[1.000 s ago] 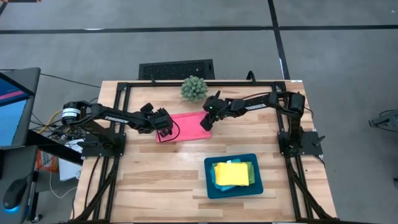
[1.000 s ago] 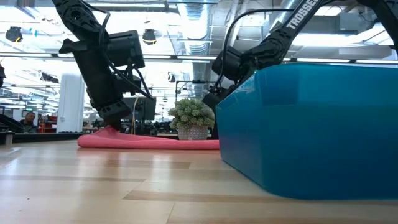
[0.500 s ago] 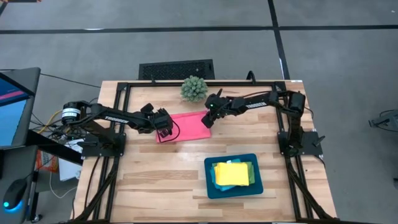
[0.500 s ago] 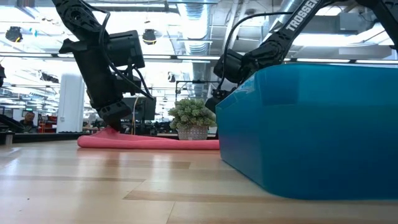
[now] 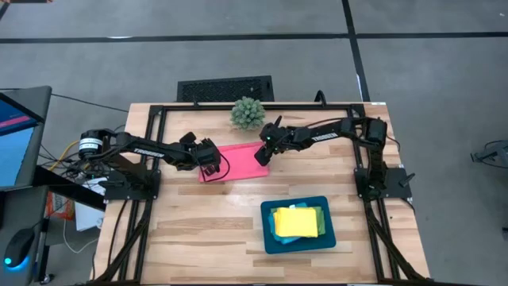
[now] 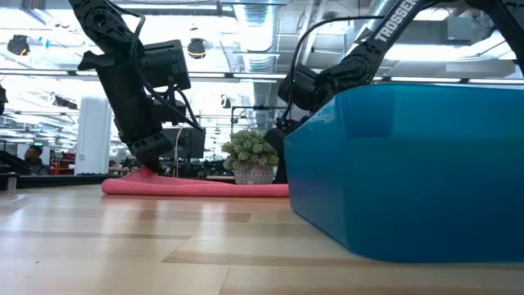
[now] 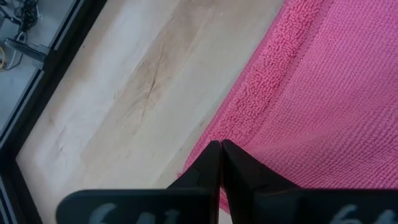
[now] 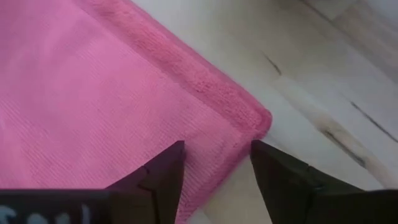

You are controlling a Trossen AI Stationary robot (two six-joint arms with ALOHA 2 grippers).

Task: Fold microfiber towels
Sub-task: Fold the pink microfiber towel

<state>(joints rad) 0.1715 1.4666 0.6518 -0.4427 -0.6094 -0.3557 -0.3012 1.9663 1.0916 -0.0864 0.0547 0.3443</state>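
One pink towel (image 5: pixel 238 161), frame centre; left gripper (image 5: pixel 210 168) fingers pressed together at its left edge, right gripper (image 5: pixel 262 156) fingers apart over its right corner. One yellow towel (image 5: pixel 295 221) topping the tray (image 5: pixel 267 236), lower right.

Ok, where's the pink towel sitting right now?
In the high view the pink towel lies flat toward the table's back middle, just in front of the spiky plant, between the left hand and right hand.

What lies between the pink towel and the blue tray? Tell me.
Nothing: in the high view only bare wooden table separates the pink towel from the blue tray, which holds a yellow towel.
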